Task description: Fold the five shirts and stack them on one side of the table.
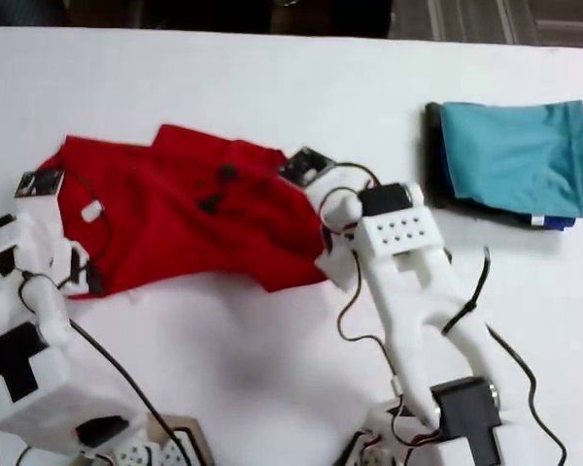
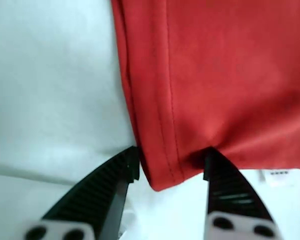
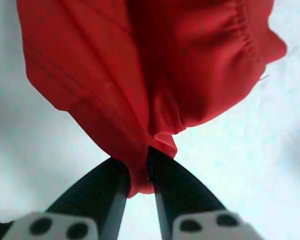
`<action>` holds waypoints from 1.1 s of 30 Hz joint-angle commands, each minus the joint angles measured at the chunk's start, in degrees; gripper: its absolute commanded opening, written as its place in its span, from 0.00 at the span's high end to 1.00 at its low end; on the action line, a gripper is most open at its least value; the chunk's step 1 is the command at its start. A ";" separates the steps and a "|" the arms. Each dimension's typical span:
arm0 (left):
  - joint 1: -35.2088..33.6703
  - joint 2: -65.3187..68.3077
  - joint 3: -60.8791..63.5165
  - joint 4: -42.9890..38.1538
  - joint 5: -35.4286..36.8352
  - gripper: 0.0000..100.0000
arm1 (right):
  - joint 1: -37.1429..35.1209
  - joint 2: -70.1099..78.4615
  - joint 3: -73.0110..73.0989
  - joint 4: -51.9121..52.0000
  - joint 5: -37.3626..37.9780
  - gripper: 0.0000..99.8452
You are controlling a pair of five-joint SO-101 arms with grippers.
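**One corner pinched, the other only straddled**

Nearest me, the left gripper (image 2: 171,167) has its black ribbed jaws standing apart, with a hemmed corner of the red shirt (image 1: 175,214), a soft knit garment, lying between them. Cloth touches both fingers, but I cannot tell whether they press it. The right gripper (image 3: 139,175) is clamped on a bunched fold at the shirt's other near edge, its jaws almost together with the cloth pinched between.

From above, the shirt lies rumpled across the middle-left of the white table (image 1: 272,87). I see its left end partly hidden behind the left arm and its right edge behind the right arm's wrist.

Farther off to the right, well apart from it, sits a folded stack (image 1: 520,160). A teal shirt lies on top, with dark and blue edges showing beneath. I can't make out how many garments lie under it.
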 commanded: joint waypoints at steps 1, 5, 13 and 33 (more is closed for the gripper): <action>2.02 -0.44 0.40 -0.26 0.44 0.80 | 0.48 -2.86 -0.53 -0.40 0.53 0.98; 6.07 -0.70 0.48 1.93 0.88 0.98 | 0.75 -2.33 -0.09 -2.07 0.53 0.98; 10.73 -0.97 -0.57 3.78 3.69 0.98 | 0.92 -2.95 4.13 -10.68 0.26 0.98; 13.45 -4.66 -56.22 43.96 8.18 0.98 | 14.02 -15.16 -15.91 -18.95 0.00 0.98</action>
